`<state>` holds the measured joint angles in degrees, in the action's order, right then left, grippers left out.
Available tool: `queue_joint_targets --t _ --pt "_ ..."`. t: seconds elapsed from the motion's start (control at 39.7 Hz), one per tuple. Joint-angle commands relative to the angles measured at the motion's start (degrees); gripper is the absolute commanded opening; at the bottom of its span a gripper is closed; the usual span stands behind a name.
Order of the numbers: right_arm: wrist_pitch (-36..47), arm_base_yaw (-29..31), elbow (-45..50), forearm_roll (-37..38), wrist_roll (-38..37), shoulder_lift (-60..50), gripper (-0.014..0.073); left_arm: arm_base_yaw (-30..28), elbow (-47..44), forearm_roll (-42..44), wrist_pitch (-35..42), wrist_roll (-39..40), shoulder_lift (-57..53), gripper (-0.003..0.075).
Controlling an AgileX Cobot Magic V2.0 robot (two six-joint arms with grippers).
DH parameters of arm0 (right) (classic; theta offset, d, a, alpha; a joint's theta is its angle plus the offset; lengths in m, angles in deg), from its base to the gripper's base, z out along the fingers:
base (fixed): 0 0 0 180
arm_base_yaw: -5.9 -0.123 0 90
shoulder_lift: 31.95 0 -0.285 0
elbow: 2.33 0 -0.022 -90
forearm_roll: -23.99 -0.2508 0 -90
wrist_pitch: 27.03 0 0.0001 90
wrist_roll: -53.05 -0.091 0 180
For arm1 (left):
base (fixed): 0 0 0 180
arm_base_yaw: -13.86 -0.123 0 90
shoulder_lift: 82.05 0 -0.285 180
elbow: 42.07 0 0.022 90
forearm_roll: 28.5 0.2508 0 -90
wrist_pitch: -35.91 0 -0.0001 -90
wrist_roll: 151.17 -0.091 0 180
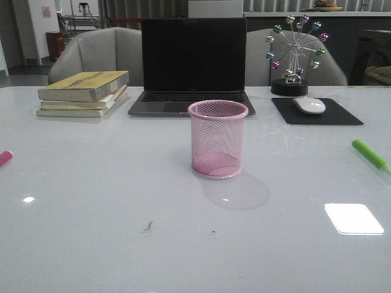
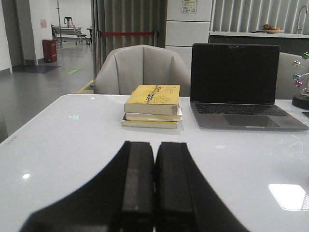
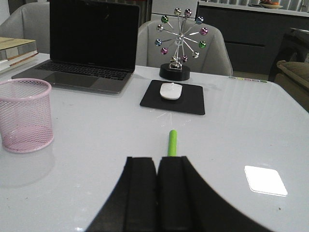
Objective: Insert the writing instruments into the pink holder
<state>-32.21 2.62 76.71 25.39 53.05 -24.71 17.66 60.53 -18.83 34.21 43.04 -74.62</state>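
The pink holder [image 1: 218, 138] stands upright and empty at the table's middle, in front of the laptop; the right wrist view shows this pink holder [image 3: 25, 115] too. A lime green pen [image 1: 370, 155] lies flat at the table's right edge. The magenta pen [image 1: 5, 159] pokes in at the left edge, mostly cut off. In the right wrist view the green pen [image 3: 172, 142] lies just beyond my right gripper [image 3: 157, 160], which is shut and holds nothing. My left gripper [image 2: 154, 145] is shut and empty over bare table; neither pen nor holder shows in its view. Neither gripper appears in the front view.
A laptop [image 1: 193, 67] sits behind the holder. A stack of books [image 1: 84, 93] lies at the back left. A mouse [image 1: 309, 105] on a black pad [image 1: 317, 113] and a ball-wheel desk toy [image 1: 295, 55] stand at the back right. Chairs line the far edge.
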Motion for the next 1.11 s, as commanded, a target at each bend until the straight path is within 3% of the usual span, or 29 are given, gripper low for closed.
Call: queue_joint_targets --t 0.0,1.08 --pt "5.18 0.07 -0.43 0.05 0.0 -1.1 0.0051 -0.13 -0.92 -0.06 5.38 0.2 -1.03 0.0102" --pt "6.96 0.07 -0.43 0.49 0.0 -1.1 0.0051 -0.13 -0.44 -0.06 11.83 0.2 -1.03 0.0102"
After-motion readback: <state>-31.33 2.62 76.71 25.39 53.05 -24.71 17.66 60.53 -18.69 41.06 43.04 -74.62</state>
